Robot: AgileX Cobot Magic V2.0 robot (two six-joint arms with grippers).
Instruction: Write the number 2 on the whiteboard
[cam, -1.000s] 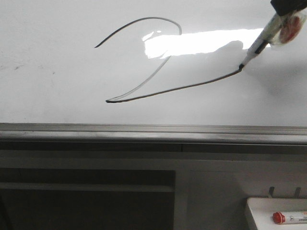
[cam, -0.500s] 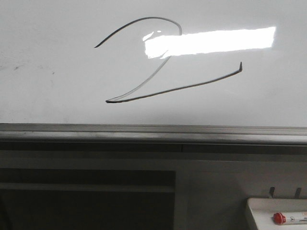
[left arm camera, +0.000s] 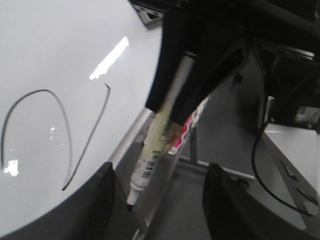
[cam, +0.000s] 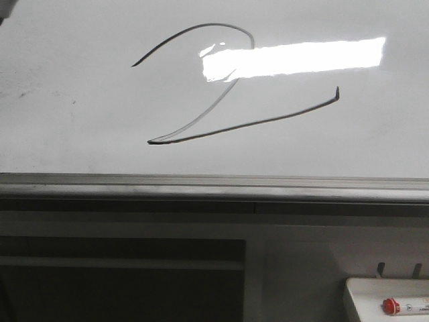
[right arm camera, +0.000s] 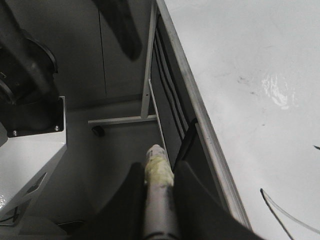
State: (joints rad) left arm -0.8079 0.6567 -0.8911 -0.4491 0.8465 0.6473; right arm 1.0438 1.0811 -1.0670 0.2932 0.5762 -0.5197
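The whiteboard (cam: 80, 121) fills the front view, the 2 (cam: 221, 100) near its rail, a bit of an arm in the top left corner. Wrist views alone show the right jaws (right arm camera: 159, 200) clamping a marker (right arm camera: 159, 200) off the board, the left jaws (left arm camera: 157, 195) apart.

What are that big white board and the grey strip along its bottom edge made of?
The whiteboard looks like a glossy coated panel, perhaps lacquered steel or melamine: it mirrors a bright rectangle of light. The edge rail looks like brushed metal, probably aluminium, with a dull grey sheen and fine lengthwise streaks.
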